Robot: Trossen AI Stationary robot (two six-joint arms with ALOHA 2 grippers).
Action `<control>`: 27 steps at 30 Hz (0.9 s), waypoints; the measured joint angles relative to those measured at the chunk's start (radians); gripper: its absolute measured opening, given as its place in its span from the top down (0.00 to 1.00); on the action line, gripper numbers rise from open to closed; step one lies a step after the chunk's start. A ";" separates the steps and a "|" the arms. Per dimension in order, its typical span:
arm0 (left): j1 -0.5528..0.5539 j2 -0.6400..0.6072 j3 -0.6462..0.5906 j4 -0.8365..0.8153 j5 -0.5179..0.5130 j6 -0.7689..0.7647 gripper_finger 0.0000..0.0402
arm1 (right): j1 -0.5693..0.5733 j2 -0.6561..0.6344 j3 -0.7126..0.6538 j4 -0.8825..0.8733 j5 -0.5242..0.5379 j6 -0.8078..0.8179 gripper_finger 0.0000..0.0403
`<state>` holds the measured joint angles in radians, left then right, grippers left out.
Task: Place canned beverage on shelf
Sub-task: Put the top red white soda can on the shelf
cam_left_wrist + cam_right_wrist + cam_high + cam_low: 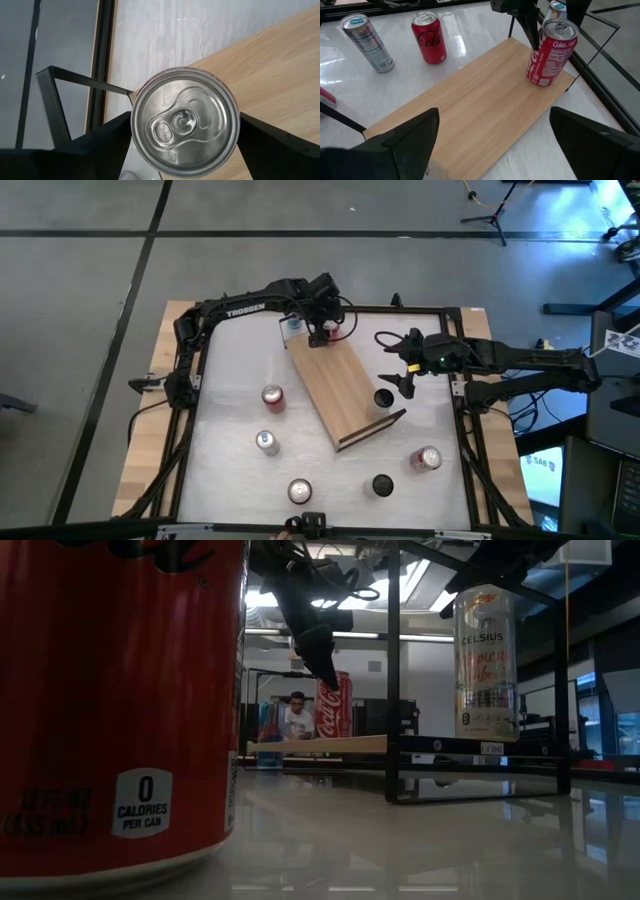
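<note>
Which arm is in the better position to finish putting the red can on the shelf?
Left. Its gripper is at the red can standing on the shelf; the right gripper hangs open beside the shelf, away from the can.

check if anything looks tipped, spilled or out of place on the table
Nothing spilled or tipped. The shelf lies skewed, diagonal to the table edges. The left gripper is at a red can standing upright at the shelf's far corner.

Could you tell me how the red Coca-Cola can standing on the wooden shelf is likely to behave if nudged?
The red Coca-Cola can stands upright near the end of the light-wood shelf, so a high push would probably tip it. Being a cylinder, it would likely roll. Its tab looks unopened, so probably full and heavy. The left gripper brackets it.
</note>
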<state>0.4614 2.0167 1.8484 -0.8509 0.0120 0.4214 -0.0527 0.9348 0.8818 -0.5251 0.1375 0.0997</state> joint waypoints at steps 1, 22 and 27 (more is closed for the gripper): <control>0.000 0.000 0.000 0.000 0.000 0.000 0.21 | 0.000 0.000 0.000 0.000 0.000 0.000 0.07; 0.000 0.000 0.001 0.004 0.002 -0.028 0.15 | 0.000 0.000 0.000 0.000 0.000 0.000 0.07; 0.000 0.000 0.001 0.004 0.002 -0.029 0.12 | 0.000 0.000 0.000 0.000 0.000 0.000 0.07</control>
<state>0.4614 2.0167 1.8496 -0.8471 0.0139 0.3929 -0.0527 0.9348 0.8818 -0.5251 0.1371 0.0998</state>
